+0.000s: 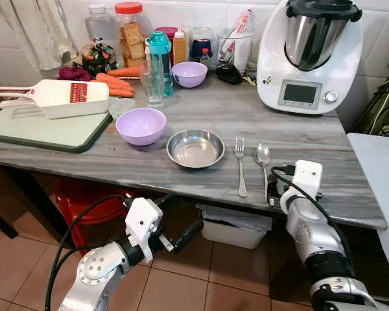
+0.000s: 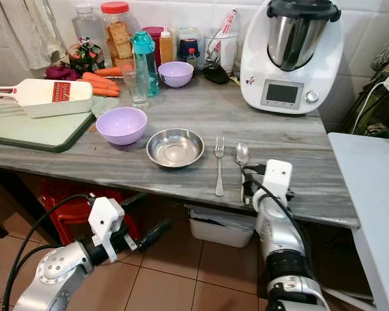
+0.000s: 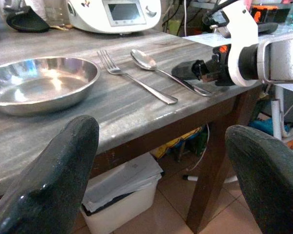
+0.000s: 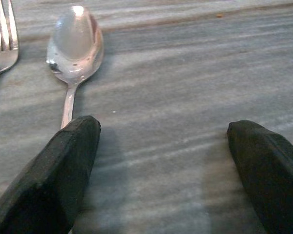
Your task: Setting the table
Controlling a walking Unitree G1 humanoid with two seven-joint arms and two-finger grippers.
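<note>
On the grey wooden table a steel bowl sits near the front edge, with a fork and then a spoon lying to its right. A purple bowl stands left of the steel bowl. My right gripper rests low over the table's front edge, open. In the right wrist view, one finger lies over the spoon's handle and nothing is held. My left gripper hangs open just above table height, in front of the steel bowl.
A green cutting board with a white slicer lies at the left. At the back are carrots, a teal bottle, a small purple bowl and a white food processor. A red stool and white bin stand underneath.
</note>
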